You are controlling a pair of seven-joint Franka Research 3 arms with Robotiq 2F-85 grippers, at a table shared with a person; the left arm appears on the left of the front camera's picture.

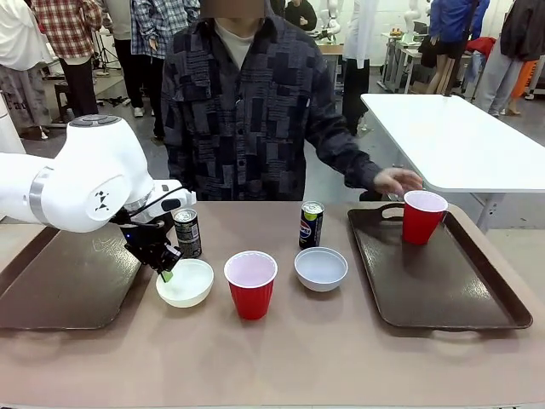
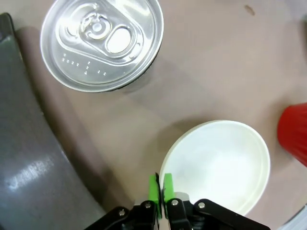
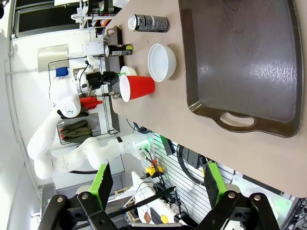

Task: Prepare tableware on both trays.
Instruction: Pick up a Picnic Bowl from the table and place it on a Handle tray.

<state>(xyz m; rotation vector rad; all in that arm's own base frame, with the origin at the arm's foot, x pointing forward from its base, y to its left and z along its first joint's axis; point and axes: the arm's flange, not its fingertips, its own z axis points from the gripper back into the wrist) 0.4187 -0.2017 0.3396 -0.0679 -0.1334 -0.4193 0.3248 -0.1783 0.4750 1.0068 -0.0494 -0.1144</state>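
Bowl [image 2: 220,163] rim pinched, L end effector [image 2: 160,186]

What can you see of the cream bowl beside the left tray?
The cream bowl is small, round, smooth and empty, upright on the brown table between the left tray and a red cup, a dark can just behind. The left pincer pinches its rim on the tray side.

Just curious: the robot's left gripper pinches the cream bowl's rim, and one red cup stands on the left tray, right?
Not quite: the front view shows that red cup on the right tray. The left gripper does pinch the cream bowl at its rim.
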